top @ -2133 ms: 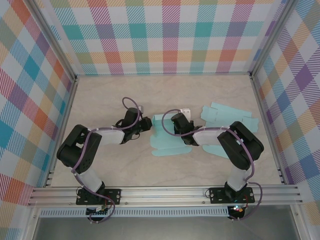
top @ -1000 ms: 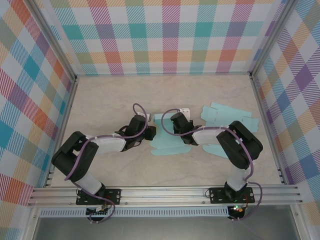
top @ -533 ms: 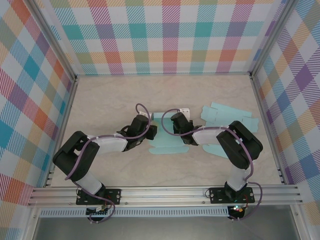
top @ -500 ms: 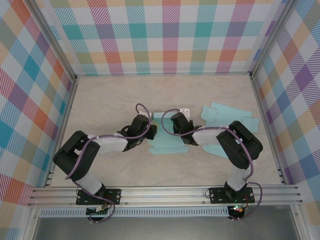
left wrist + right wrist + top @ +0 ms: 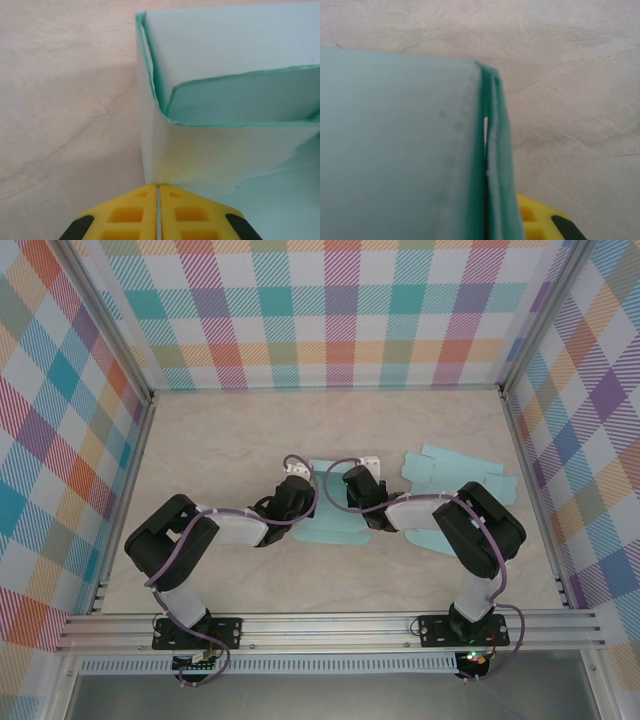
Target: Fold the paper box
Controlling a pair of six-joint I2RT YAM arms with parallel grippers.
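The paper box point(image 5: 335, 525) lies on the counter point(image 5: 220, 450) between the two arms, partly formed, with one side wall raised and a flap tucked inside it in the left wrist view. The left end effector point(image 5: 158, 210) has its yellow fingers nearly closed with a slight gap, their tips against the foot of that raised wall near the corner. The right end effector point(image 5: 358, 495) sits at the opposite side, where a doubled wall stands beside one yellow finger point(image 5: 540, 222); the paper hides the other, so I cannot tell whether it is clamped. To do this fold well, the left tip should likely push low along the crease, not at the top edge, while the right side braces the box so it does not slide or buckle. A spare flat blank point(image 5: 455, 480) lies well apart to the right
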